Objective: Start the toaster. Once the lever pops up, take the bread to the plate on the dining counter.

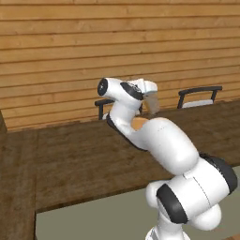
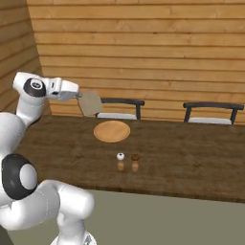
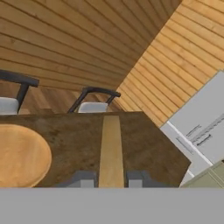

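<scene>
My tool is clamped narrow on the bread, held on edge in the air just beside the plate's far-left rim, above the dining surface. So I judge the toasting and the carry done. What is left: bring the slice over the plate, lower it and let go. The salt and pepper shakers stand on the near side of the plate.

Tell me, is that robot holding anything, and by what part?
Yes: the bread, pinched at one edge between the fingers, hanging in the air beside the plate.
</scene>
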